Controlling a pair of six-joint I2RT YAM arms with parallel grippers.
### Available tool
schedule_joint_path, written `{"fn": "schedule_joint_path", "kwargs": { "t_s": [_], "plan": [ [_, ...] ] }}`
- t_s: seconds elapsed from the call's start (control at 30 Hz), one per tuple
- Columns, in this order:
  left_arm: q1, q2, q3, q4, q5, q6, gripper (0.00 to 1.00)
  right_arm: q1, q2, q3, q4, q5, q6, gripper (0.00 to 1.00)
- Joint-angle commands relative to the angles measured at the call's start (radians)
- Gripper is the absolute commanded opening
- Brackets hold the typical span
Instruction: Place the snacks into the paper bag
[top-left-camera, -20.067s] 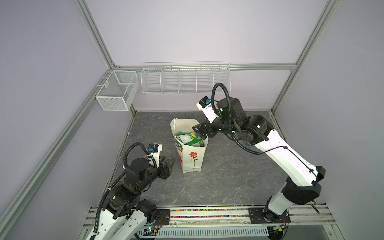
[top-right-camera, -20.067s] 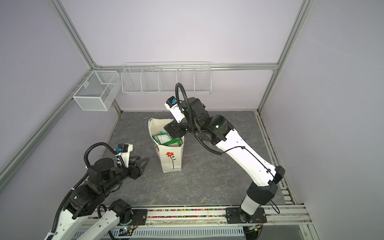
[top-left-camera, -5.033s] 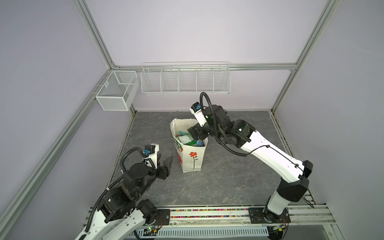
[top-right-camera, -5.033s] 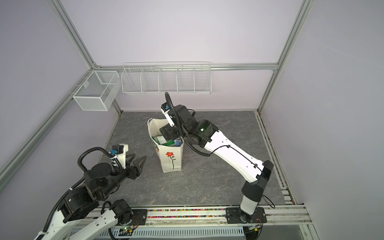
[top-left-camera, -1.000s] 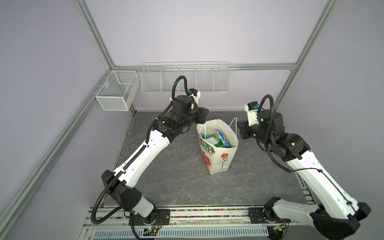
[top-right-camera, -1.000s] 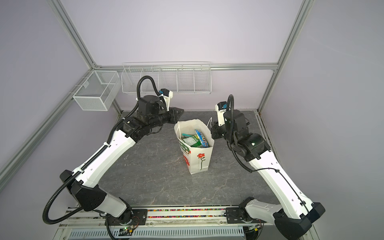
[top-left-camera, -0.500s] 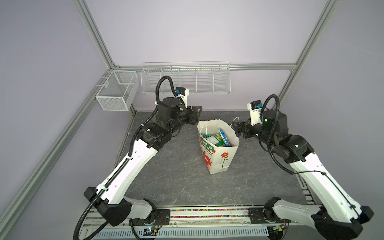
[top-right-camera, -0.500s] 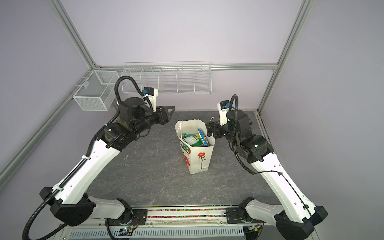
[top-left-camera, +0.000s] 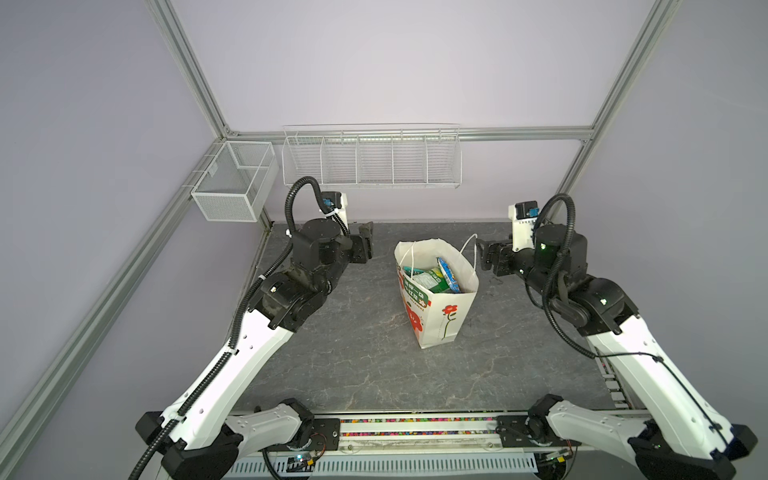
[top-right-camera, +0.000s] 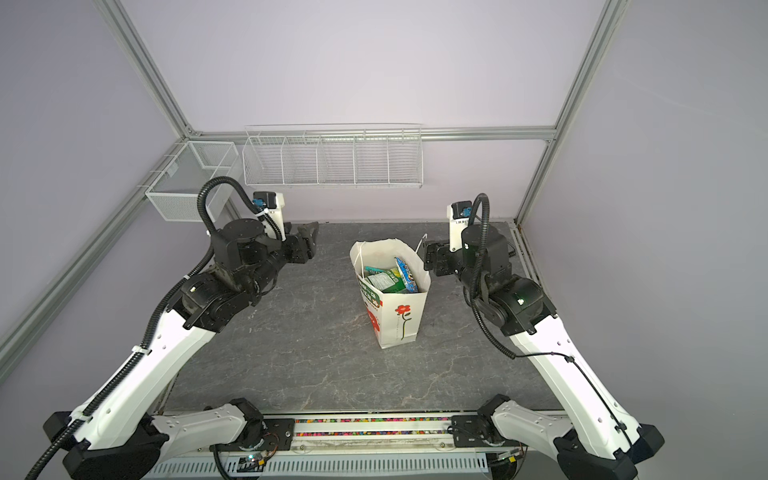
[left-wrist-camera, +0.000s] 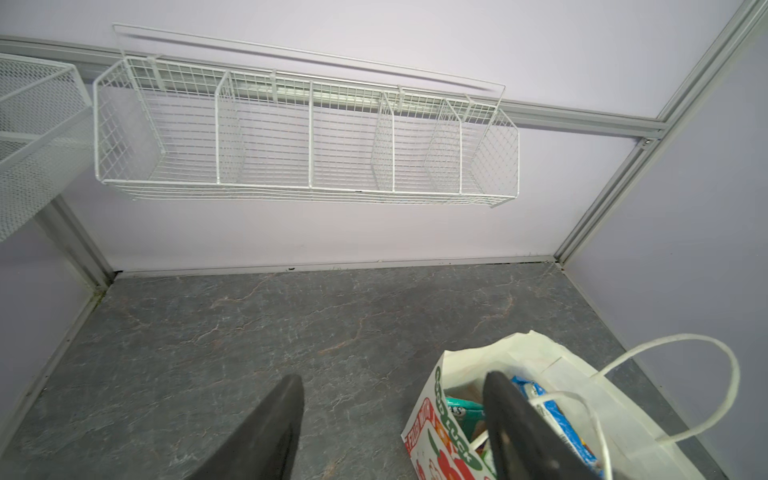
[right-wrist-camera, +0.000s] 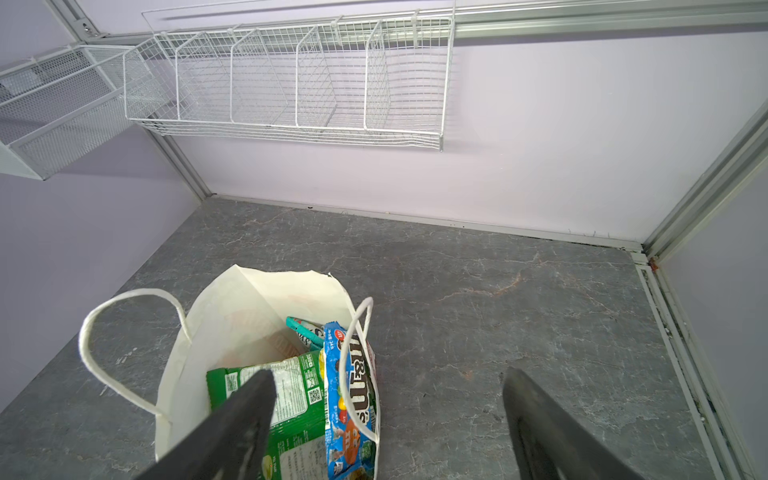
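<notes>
The paper bag (top-left-camera: 446, 320) (top-right-camera: 401, 316) stands upright on the grey table, a little right of centre, mouth open, cord handles loose. Several snacks (top-left-camera: 436, 278) (top-right-camera: 388, 278) stick up inside it. The right wrist view shows a green packet (right-wrist-camera: 291, 399), a blue M&M's packet (right-wrist-camera: 353, 390) and a teal one (right-wrist-camera: 305, 328). My left gripper (top-left-camera: 367, 241) (top-right-camera: 309, 241) (left-wrist-camera: 392, 380) hangs open and empty, well left of the bag. My right gripper (top-left-camera: 483, 254) (top-right-camera: 428, 255) (right-wrist-camera: 390, 374) is open and empty beside the bag's right rim, close to a handle (top-left-camera: 467, 245).
A long white wire basket (top-left-camera: 370, 158) hangs on the back wall. A mesh basket (top-left-camera: 235, 183) is fixed at the back left corner. Aluminium frame posts stand at the corners, and the arms' rail (top-left-camera: 415, 426) runs along the front edge.
Both grippers have opened. The left one has drawn back from the bag's rim to the left, and the right one has backed off slightly. The bag has stayed in place.
</notes>
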Motion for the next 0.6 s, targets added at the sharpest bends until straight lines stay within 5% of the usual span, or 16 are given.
{"fn": "schedule_joint_path", "kwargs": {
  "t_s": [0.0,0.57],
  "plan": [
    [0.004,-0.030,-0.032,0.020,-0.079,0.026,0.70,-0.008,-0.034,-0.046,0.049,0.057,-0.030,0.88],
    [0.004,-0.104,-0.167,0.037,-0.230,0.059,0.72,-0.043,-0.182,-0.234,0.140,0.212,-0.071,0.89]
  ]
}}
